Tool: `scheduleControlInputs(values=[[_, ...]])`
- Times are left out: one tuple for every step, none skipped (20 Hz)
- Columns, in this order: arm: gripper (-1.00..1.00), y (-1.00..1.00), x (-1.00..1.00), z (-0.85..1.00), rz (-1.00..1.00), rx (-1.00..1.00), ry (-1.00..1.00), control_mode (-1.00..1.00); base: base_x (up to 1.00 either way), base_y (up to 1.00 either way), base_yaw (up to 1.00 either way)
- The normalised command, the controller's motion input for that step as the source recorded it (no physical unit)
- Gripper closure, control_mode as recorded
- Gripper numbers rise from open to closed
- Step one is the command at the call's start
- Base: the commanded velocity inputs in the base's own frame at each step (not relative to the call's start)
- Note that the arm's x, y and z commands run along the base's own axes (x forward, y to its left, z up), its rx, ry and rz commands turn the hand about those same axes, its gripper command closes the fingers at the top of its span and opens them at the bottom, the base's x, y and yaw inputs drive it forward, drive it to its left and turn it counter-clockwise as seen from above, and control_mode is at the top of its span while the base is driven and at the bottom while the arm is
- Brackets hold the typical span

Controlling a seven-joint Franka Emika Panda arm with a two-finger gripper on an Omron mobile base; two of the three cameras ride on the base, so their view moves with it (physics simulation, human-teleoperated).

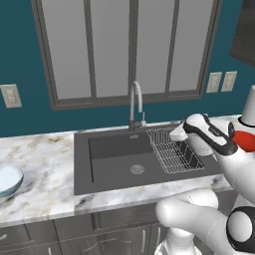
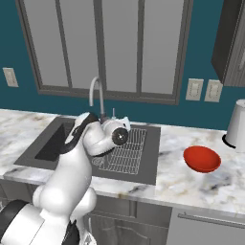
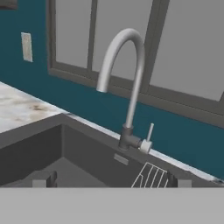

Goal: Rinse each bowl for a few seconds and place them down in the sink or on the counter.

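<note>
Steel tap (image 3: 127, 83) rises ahead of the wide-open, empty claw (image 3: 109, 178) above the sink (image 3: 65, 157)

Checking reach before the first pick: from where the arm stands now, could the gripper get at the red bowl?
Probably yes. The red bowl sits alone on open counter right of the sink, nothing over it; the gripper, jaws open, faces the tap and must swing right.

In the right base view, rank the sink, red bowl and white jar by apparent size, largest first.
1. sink
2. red bowl and white jar: unsure. The jar is cut off by the picture's edge and stands farther back.
</note>
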Motion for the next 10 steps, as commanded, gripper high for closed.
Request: scheduleControlInputs(values=[[-1.00,0.00,0.15,-0.07,0.04,0.00,-0.11,-1.00,0.00,0.00,0.00],[-1.00,0.00,0.20,-0.06,0.04,0.00,-0.09,-1.00,0.00,0.00,0.00],[-1.00,0.00,0.21,-0.03,0.03,0.02,-0.07,-1.00,0.00,0.00,0.00],[-1.00,0.00,0.25,-0.02,0.03,0.03,-0.04,-1.00,0.00,0.00,0.00],[-1.00,0.00,0.25,0.00,0.04,0.05,0.00,-1.00,0.00,0.00,0.00],[-1.00,0.00,0.25,0.00,0.04,0.06,0.00,-1.00,0.00,0.00,0.00],[-1.00,0.00,0.24,0.00,0.05,0.07,0.00,-1.00,0.00,0.00,0.00],[-1.00,0.00,0.25,0.00,0.05,0.08,0.00,-1.00,0.00,0.00,0.00],[-1.00,0.00,0.24,0.00,0.05,0.08,0.00,-1.00,0.00,0.00,0.00],[-1.00,0.00,0.24,0.00,0.05,0.08,0.00,-1.00,0.00,0.00,0.00]])
